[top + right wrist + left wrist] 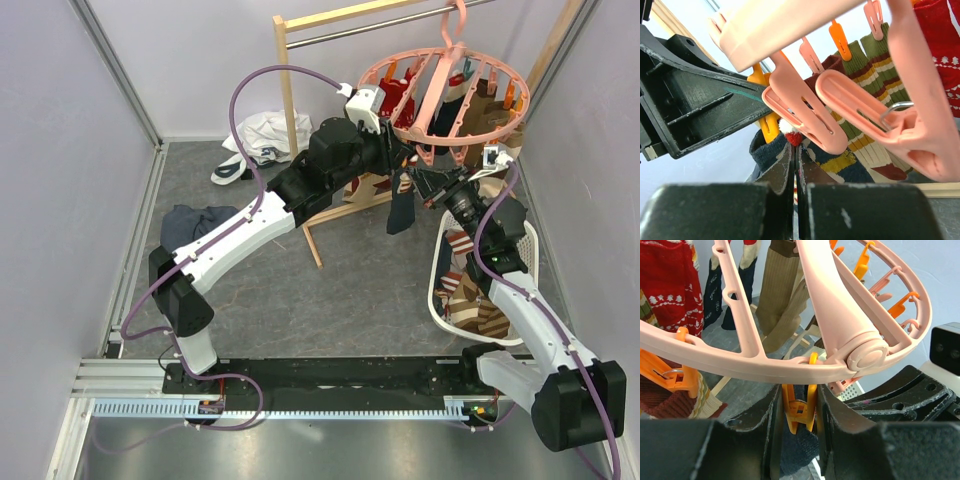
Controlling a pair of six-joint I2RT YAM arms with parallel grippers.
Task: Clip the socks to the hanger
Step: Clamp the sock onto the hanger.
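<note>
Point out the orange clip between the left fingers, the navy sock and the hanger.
orange clip [799, 412], left wrist view, lower body
navy sock [765, 150], right wrist view, blue cuff
hanger [867, 354], left wrist view, round joint

At upper right, the hanger sat right over my left gripper, fingers hemming an orange clip. My right gripper, pinching a navy sock, crowded in below pink clips. The wooden rail and basket boxed the sides. The centre floor lay open.

Pale lilac walls close in a mottled grey tabletop, with metal posts at the corners. A wooden rail stands at the back. The light is even and soft.
</note>
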